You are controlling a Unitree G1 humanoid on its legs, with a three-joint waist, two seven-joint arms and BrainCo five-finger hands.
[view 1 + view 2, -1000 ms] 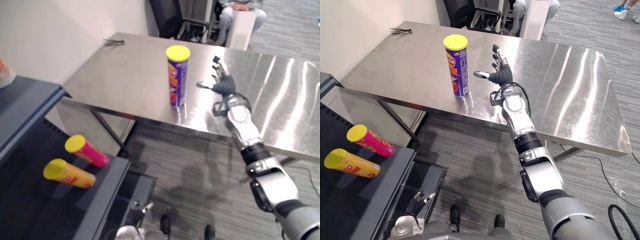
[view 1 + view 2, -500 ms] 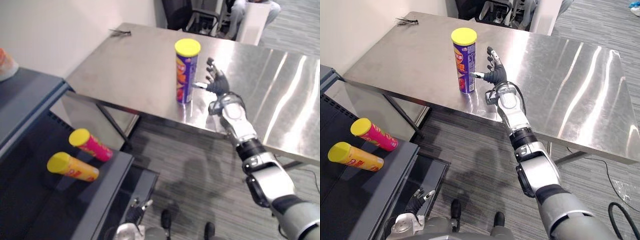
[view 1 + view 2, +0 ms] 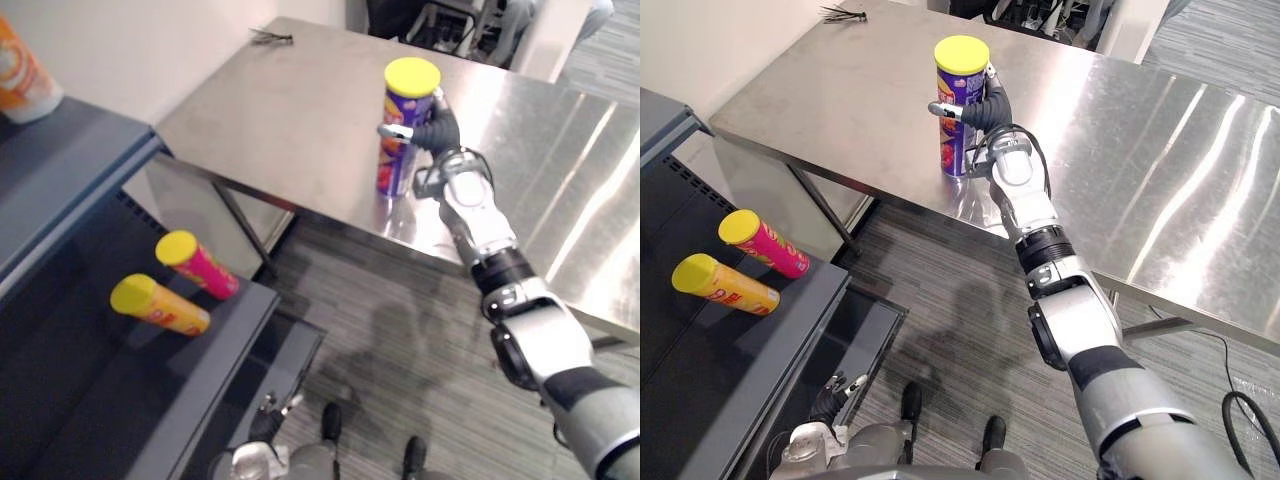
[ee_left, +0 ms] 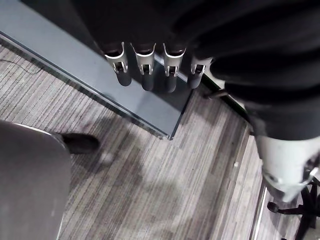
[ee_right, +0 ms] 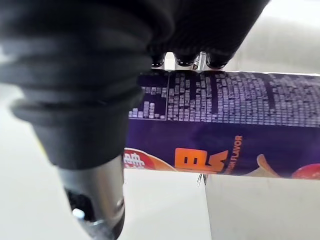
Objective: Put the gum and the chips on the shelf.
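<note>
Right arm (image 3: 1080, 330): silver-grey shells, black joint bands. Right robot hand (image 3: 988, 106), left robot hand (image 4: 147, 60): dark ribbed cover (image 5: 75, 75), silver fingers (image 4: 172, 62), dark tips.

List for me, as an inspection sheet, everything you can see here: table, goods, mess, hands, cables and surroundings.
surface: shiny steel table; dark shelf beside it, lower down.
job's things: purple chips can upright near the table's front edge; pink can and orange can standing side by side on the shelf.
clutter: small dark bundle at the table's far corner; orange container on the shelf's top.
hands: right hand at the purple chips can's upper part, grip cannot be told; left hand hanging low by the shelf, fingers straight.
cables: black cable on the floor by the table; dark cable looped at the right wrist.
surroundings: white wall; grey striped carpet.
</note>
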